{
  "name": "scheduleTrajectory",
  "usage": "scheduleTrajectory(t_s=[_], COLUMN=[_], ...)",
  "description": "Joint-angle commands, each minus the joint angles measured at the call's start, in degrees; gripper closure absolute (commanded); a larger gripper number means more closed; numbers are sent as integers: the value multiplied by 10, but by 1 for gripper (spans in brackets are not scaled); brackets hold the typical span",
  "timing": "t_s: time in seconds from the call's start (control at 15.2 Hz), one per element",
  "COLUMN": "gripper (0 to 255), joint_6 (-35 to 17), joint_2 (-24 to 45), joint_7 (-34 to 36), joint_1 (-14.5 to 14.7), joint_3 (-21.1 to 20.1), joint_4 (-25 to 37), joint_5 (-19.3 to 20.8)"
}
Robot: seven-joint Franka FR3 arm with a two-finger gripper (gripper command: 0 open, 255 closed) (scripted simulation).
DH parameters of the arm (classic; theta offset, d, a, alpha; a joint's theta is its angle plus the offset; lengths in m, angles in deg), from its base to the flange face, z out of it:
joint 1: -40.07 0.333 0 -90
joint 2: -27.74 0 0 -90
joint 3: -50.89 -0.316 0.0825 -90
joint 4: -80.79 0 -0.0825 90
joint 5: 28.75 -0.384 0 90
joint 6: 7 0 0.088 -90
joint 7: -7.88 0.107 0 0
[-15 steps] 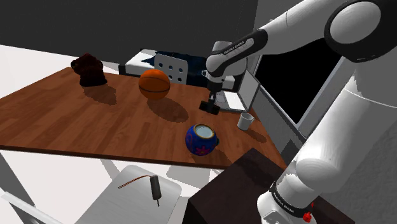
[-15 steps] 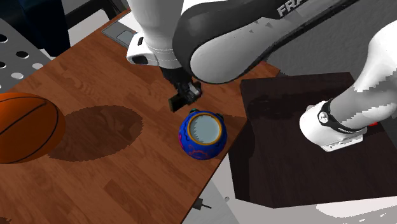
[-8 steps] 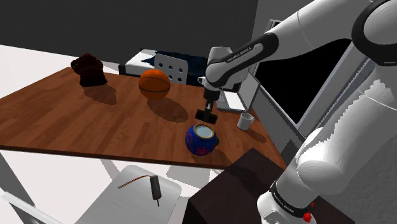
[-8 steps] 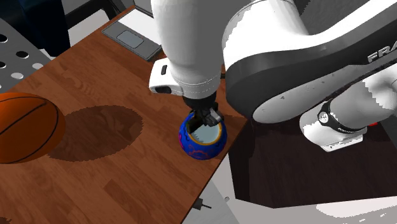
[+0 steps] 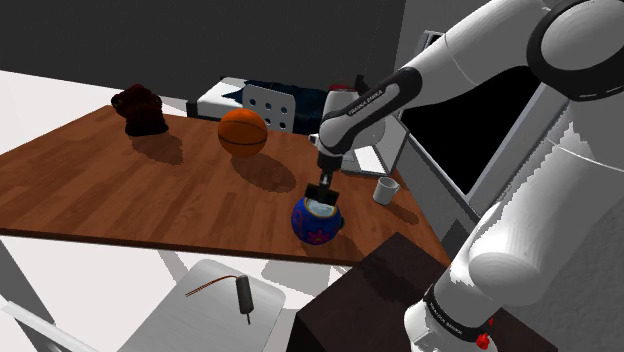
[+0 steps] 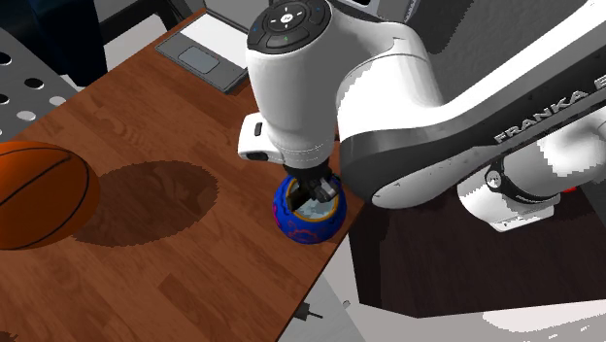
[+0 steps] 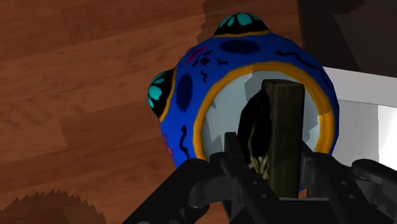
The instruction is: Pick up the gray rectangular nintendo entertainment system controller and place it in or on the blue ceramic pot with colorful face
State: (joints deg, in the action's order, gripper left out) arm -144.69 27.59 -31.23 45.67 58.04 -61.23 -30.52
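Observation:
The blue pot [image 5: 315,224] with painted patterns and an orange rim stands near the table's front edge, close to the stand. My gripper [image 5: 322,190] hangs straight over its mouth, shut on the controller [image 5: 322,195], a dark grey slab held on end. In the wrist view the controller [image 7: 284,127] is clasped between my fingers [image 7: 236,170], and its far end hangs over the pale inside of the pot [image 7: 191,83]. From the second exterior view the gripper [image 6: 316,189] hides part of the pot [image 6: 303,225] and its opening.
On the brown wooden table [image 5: 100,190] sit a basketball [image 5: 243,132], a dark brown lump [image 5: 140,110] at the far corner and a small white cup [image 5: 385,189] beside the pot. The dark stand [image 6: 447,223] adjoins the table edge. A grey flat device [image 6: 199,60] lies farther back.
The gripper has carried the controller sideways from beside the pot to directly above it and has come down, so the controller now hangs at the pot's mouth.

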Motion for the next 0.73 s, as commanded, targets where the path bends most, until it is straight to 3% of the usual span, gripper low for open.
scheduleTrajectory(t_s=[0.0,0.59,0.66], gripper=[255,255,0], joint_6=[-16,-20,-20], joint_2=[12,15,15], joint_7=[-2,-2,-2], joint_1=[0,0,0], joint_3=[0,-1,-1], joint_4=[-4,-4,-4], joint_5=[-3,-4,-4])
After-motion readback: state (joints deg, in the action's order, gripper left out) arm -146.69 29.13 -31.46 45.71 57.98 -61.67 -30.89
